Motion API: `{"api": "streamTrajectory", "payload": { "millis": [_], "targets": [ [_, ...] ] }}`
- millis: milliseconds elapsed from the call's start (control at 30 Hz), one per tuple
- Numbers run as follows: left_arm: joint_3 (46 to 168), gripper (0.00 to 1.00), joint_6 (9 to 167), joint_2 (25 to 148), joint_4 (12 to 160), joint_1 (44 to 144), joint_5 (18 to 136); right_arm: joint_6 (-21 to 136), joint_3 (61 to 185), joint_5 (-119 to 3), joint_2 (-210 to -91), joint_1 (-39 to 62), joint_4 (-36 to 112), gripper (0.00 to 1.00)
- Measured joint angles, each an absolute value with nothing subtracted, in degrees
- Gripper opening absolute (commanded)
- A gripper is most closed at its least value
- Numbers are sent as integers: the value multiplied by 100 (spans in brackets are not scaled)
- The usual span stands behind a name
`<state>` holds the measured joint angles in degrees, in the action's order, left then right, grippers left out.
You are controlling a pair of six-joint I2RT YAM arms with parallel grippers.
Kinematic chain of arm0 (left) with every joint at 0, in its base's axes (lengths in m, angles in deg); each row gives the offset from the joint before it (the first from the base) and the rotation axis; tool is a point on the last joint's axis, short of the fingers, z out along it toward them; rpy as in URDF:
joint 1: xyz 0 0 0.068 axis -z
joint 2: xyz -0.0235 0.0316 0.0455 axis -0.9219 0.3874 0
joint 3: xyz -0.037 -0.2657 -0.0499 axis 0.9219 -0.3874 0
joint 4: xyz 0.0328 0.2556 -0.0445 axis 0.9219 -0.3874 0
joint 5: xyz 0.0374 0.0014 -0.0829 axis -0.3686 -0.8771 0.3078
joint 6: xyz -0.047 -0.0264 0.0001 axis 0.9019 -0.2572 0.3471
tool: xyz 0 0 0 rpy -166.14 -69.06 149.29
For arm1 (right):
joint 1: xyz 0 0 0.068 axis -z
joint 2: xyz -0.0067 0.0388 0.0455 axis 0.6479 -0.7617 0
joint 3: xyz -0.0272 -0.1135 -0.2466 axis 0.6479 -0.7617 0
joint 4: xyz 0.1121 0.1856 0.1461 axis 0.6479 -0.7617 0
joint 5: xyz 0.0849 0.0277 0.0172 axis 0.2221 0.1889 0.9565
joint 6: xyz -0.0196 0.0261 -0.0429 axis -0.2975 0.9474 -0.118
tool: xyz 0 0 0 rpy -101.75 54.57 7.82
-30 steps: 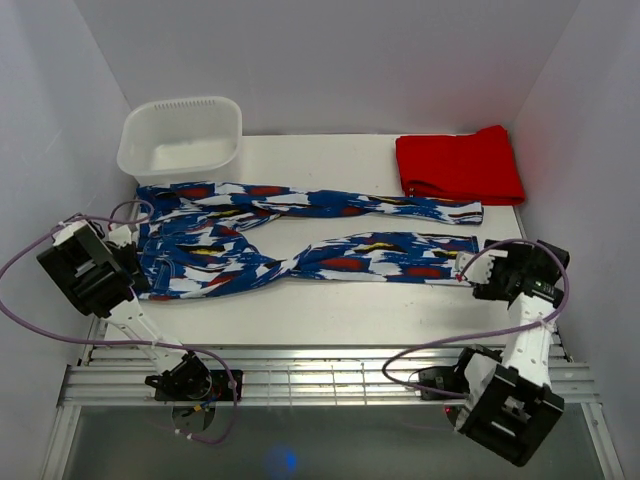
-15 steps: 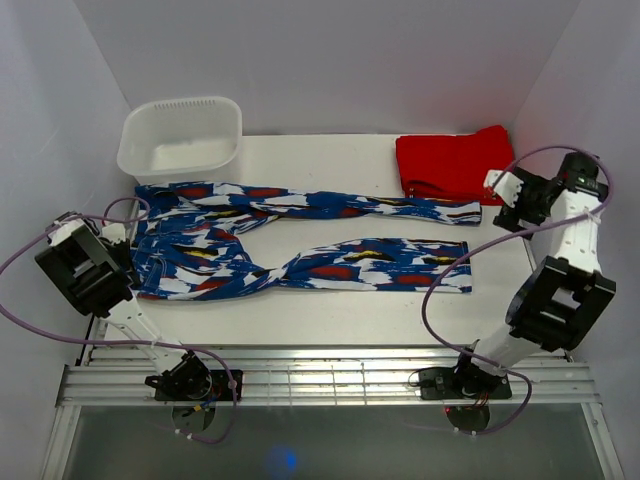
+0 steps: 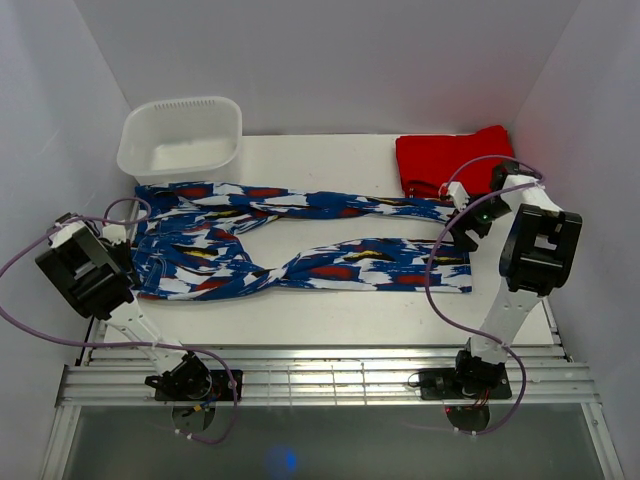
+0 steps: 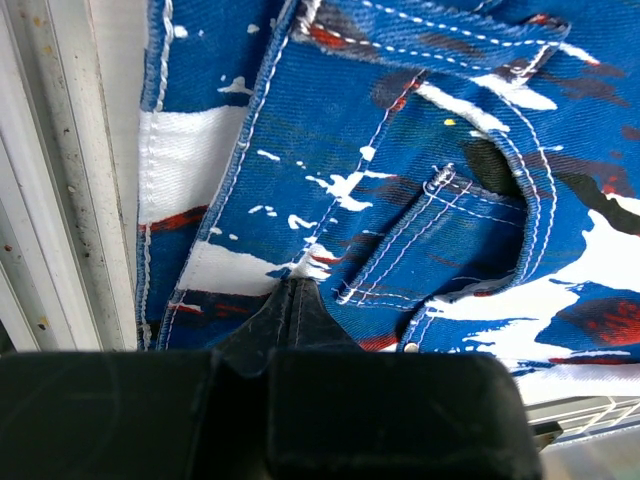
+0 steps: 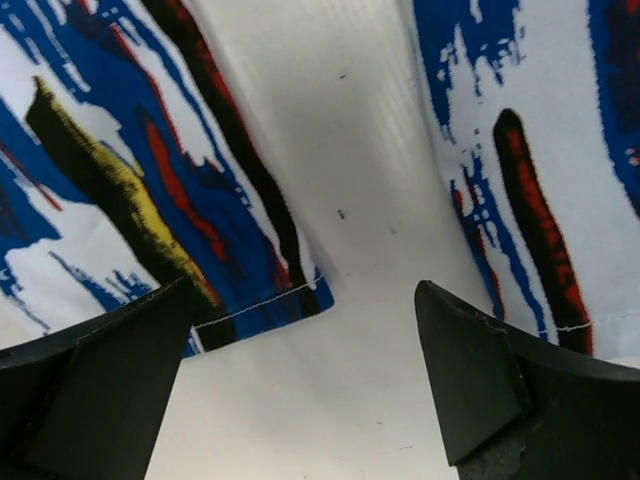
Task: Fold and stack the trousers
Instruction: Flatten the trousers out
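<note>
Quickly, biggest first: white table [image 3: 330,310] carried everything, with metal rails [image 3: 330,375] along its near edge. Trousers [image 3: 330,262] lay flat and unfolded across the table's middle, waist at the left by the left arm, both legs running right. Legs were apart with bare table between them. The far leg reached to just beside the red garment; the near leg had a twist about halfway along and ended lower right. The far-left part of the trousers sat just in front of the basin [image 3: 175,170], a white tub in the far-left corner. Red garment [image 3: 440,160] was folded in the far-right corner.

Left gripper [image 3: 128,262] was down on the waist area. In the wrist view its fingers were together at one tip [image 4: 292,300], pinching a small pucker of the printed cloth [image 4: 400,180] near a stitched pocket, waist edge to the left of it.

Right gripper [image 3: 462,222] was at the leg ends on the right, between the two hems. In its wrist view the fingers stood wide apart [image 5: 302,290], bare table and the corner of one hem between them; that hem [image 5: 100,180], with a yellow and black streak, lay by the left finger, the other hem by the right finger. Could not tell whether the fingertips touched the table
</note>
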<state>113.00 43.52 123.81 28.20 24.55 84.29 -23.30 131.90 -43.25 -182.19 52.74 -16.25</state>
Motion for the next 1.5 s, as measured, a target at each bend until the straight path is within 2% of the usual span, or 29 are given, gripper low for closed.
{"api": "streamTrajectory", "payload": {
  "millis": [133,233,267,300,367,400,567,733,833,933,1000,1033,1133,1233,1400,1433,1500],
  "targets": [
    [11278,0,4352,12368,2844,2455,8431,-2173,12913,-4629,-18219,5130,-943,95],
    [11278,0,4352,12368,2846,2455,8433,-2170,12535,-4876,-18149,5023,-530,85],
    [11278,0,4354,12368,2846,2455,8433,-2173,12467,-4920,-18103,4994,-475,65],
    [11278,0,4354,12368,2846,2455,8435,-2166,12360,-4955,-18026,4959,-407,55],
    [11278,0,4354,12368,2846,2455,8433,-2190,12106,-4990,-17838,4885,-302,14],
    [11278,0,4354,12368,2846,2455,8433,-2238,11973,-5029,-17742,4846,-252,8],
    [11295,0,4354,12372,2828,2455,8433,-2369,11824,-5267,-17463,4752,-123,8],
    [11439,0,4400,12479,2693,2455,8433,-2533,12121,-4893,-16667,5071,19,8],
    [11558,0,4437,12573,2573,2449,8433,-3047,11809,-4373,-15408,5539,491,8],
    [11647,0,4483,12650,2490,2431,8468,-3985,10541,-3661,-13836,6328,1140,8],
    [11706,0,4507,12693,2435,2416,8499,-4835,9319,-3055,-12890,7108,1473,28],
    [11719,0,4509,12709,2415,2409,8512,-5101,8749,-2856,-12689,7436,1698,90],
    [11770,0,4520,12752,2367,2392,8547,-5689,7518,-2723,-12905,8275,2039,90],
    [11778,0,4520,12757,2359,2385,8562,-5987,7267,-2793,-13426,8802,2069,90],
    [11785,1,4389,12752,2324,2381,8658,-6251,8740,-2876,-14129,8953,1945,92],
    [11785,10,4313,12744,2315,2381,8713,-6260,9158,-2902,-14267,8940,1855,92],
    [11785,20,4142,12720,2289,2370,8840,-6275,9767,-3020,-14341,8852,1755,92]
  ]
}}
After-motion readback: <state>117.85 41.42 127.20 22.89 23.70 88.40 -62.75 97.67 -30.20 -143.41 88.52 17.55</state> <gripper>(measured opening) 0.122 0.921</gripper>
